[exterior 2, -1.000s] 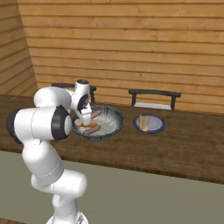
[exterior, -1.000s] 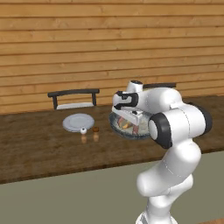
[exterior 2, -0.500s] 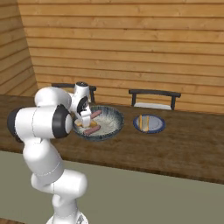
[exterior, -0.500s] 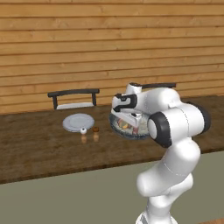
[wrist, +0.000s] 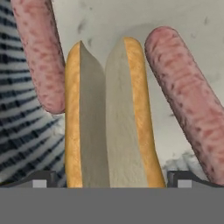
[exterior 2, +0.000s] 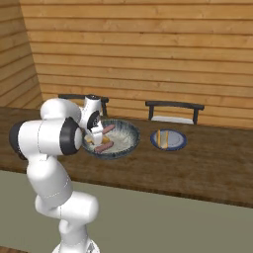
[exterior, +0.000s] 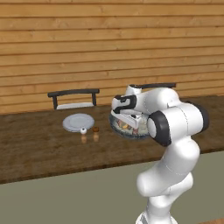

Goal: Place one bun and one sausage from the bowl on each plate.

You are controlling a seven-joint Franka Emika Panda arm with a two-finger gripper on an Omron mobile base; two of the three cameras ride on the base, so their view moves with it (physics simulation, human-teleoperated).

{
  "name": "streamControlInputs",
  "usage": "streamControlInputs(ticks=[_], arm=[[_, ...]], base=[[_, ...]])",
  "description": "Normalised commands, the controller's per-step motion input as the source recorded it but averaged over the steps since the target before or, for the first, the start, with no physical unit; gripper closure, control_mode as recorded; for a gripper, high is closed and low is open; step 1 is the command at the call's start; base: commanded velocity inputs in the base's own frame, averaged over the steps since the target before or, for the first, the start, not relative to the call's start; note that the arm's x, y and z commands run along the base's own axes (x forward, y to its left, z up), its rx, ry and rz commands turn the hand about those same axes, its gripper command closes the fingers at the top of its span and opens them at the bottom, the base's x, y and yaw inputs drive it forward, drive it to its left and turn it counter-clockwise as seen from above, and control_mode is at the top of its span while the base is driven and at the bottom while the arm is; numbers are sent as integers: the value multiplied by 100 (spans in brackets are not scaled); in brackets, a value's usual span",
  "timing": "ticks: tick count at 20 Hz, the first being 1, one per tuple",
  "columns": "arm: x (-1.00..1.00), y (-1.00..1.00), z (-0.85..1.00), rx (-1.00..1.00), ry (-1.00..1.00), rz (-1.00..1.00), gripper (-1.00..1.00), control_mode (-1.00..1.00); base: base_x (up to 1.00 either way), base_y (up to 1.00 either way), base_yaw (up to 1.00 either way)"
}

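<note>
The bowl (exterior 2: 126,147) sits on the dark wooden counter with my gripper (exterior 2: 97,131) lowered into it. A split bun (wrist: 109,118) lies straight ahead inside the bowl (wrist: 26,131), with one sausage (wrist: 37,52) to its left and another sausage (wrist: 188,100) to its right. My gripper (wrist: 111,181) is open, one fingertip on each side of the bun's near end. The blue-rimmed plate (exterior 2: 178,145) to the right carries one split bun. Left of the bowl (exterior: 113,125) lies the pale grey plate (exterior: 78,122), bare, and my gripper (exterior: 127,116) hangs over the bowl.
Two small shakers (exterior: 83,131) stand just in front of the grey plate. Dark chair backs (exterior: 73,92) rise behind the counter against the wooden wall. The counter's front edge (exterior 2: 148,192) runs below the bowl.
My hand has dipped slightly lower into the bowl. The plates, the bowl and the shakers have stayed put.
</note>
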Motion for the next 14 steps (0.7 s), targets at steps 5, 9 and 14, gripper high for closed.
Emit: streamControlInputs(ticks=[5, 9, 14], arm=[[8, 0, 0, 0, 0, 0, 100, -100], [0, 0, 0, 0, 0, 0, 100, -100], [-45, 3, 31, 0, -10, 6, 100, -100]], base=[[0, 0, 0], [0, 0, 0], [0, 0, 0]])
